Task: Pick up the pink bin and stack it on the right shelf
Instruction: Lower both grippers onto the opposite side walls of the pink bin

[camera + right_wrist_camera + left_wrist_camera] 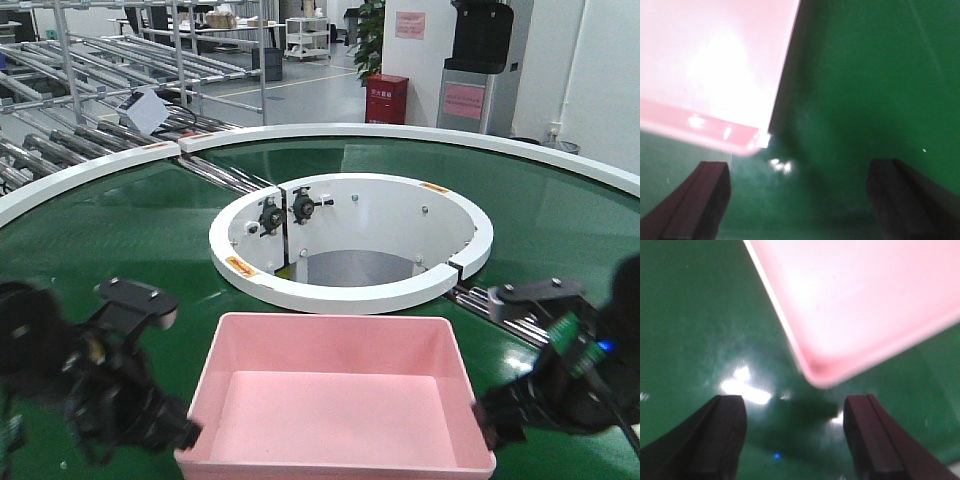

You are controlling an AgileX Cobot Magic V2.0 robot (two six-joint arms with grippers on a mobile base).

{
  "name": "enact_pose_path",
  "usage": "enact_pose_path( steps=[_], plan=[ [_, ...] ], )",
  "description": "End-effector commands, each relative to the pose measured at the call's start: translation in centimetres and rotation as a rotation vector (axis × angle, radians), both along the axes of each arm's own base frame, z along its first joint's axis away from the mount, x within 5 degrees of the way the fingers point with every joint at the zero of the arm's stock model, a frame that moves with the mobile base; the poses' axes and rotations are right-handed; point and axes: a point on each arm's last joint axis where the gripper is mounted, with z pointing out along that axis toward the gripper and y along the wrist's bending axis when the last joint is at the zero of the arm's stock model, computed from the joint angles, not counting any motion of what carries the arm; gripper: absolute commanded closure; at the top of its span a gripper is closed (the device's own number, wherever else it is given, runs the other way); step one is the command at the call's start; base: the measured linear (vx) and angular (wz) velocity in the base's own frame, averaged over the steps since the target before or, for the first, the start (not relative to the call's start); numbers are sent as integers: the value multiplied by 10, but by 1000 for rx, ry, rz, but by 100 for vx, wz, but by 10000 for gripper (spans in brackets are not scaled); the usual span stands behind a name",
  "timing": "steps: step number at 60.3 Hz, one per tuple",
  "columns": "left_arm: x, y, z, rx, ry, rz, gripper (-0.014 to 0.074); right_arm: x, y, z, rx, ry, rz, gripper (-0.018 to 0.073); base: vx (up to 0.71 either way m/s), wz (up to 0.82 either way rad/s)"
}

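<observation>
Found the pink bin (335,400) at the near edge of the green surface (150,210), empty, flanked by both claws. Saw the left claw (797,440) spread wide, with a bin corner just ahead of its gap and untouched, plain only from the wrist view. Saw the right claw (800,200) spread likewise, another bin corner ahead, bare green alongside. Beyond the bin, noted the white ring (350,290) round the central opening, then roller racks (100,60) far off.
</observation>
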Motion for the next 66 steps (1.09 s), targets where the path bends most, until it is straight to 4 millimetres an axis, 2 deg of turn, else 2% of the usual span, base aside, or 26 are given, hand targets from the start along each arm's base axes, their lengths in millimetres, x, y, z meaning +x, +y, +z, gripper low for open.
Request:
enact_pose_path(
  steps=[1, 15, 27, 38, 45, 56, 66],
  plan=[
    [23, -12, 18, -61, -57, 48, 50, 22, 4, 19, 32, -61, -55, -6, 0, 0],
    [78, -22, 0, -61, 22, 185, 50, 75, 16, 6, 53, -17, -96, -6, 0, 0],
    [103, -32, -12, -77, 27, 224, 52, 103, 22, -14, 46, 12, -103, -4, 0, 0],
    [110, -32, -26, -34, 41, 220, 82, 119, 25, -38, 24, 39, -101, 0, 0, 0],
    [111, -30, -28, -11, 38, 223, 133, 123, 25, -51, 5, 65, -102, 43, 0, 0],
    [112, -28, -28, -16, 34, 267, 286, 124, 25, -55, 9, 74, -120, 186, 0, 0],
    [112, -29, -28, -21, 36, 275, 437, 124, 25, -55, 9, 77, -121, 354, 0, 0]
  ],
)
